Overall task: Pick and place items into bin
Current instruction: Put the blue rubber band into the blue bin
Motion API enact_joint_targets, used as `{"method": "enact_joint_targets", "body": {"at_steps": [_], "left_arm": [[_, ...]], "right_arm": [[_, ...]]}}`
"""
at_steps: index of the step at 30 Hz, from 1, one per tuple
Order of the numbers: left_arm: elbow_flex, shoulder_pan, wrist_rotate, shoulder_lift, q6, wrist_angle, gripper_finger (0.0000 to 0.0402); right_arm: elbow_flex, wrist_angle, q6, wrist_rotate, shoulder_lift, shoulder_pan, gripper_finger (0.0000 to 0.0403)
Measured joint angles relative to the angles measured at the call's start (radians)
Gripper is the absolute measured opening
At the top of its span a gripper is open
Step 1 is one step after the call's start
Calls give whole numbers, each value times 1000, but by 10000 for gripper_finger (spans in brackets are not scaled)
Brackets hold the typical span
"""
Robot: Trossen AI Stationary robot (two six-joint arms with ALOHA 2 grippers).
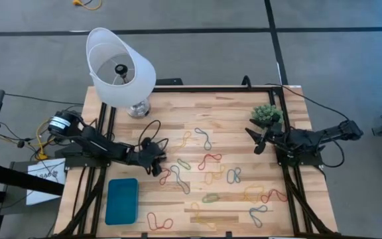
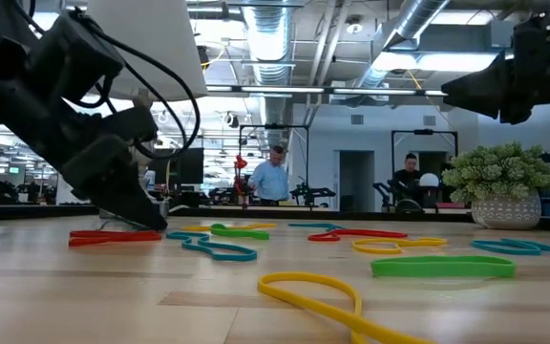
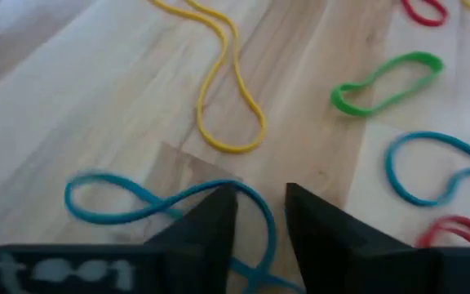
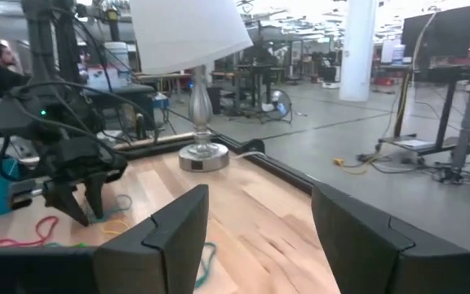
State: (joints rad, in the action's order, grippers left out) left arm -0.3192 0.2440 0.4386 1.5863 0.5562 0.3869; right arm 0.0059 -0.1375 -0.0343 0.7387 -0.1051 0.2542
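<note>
Several rubber bands in red [image 1: 209,159], yellow [image 1: 190,139], green [image 2: 442,267] and blue lie flat across the middle of the wooden table. The teal bin [image 1: 122,200] sits near the table's near left corner. My left gripper [image 1: 158,166] is low at the table, pointing down, right of and beyond the bin. In the left wrist view it is open [image 3: 261,212], with one finger on each side of a strand of a blue band [image 3: 137,208] that lies on the wood. My right gripper [image 1: 257,141] hangs open [image 4: 259,237] above the table's right side, next to the plant.
A white lamp [image 1: 120,70] stands at the far left corner on a metal foot. A spiky green plant [image 1: 266,114] in a pot stands at the far right. A black cable loops in the air behind my left gripper. People show in the room beyond.
</note>
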Motion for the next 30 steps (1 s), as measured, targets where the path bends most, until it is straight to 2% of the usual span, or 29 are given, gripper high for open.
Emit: {"method": "enact_joint_targets", "body": {"at_steps": [4,8,11,14,18,22,26,30], "left_arm": [[-10,0,43,12,11,-4,18],[-33,0,54,-12,20,-31,4],[-68,11,74,-67,-3,-122,1],[-161,32,95,-158,-19,-308,0],[-321,83,131,-273,2,-689,0],[-509,169,153,-360,37,-931,0],[-680,281,94,-374,132,-1141,0],[-802,394,10,-342,337,-1340,0]], "right_arm": [[0,2,0,0,0,-5,214],[0,3,0,0,0,-5,214],[0,0,0,0,0,-5,214],[0,-10,0,0,0,-5,214],[0,-25,1,-1,0,-5,214],[0,-28,8,-2,0,-5,214],[0,-28,8,-2,0,-5,214],[0,-28,8,-2,0,-5,214]]}}
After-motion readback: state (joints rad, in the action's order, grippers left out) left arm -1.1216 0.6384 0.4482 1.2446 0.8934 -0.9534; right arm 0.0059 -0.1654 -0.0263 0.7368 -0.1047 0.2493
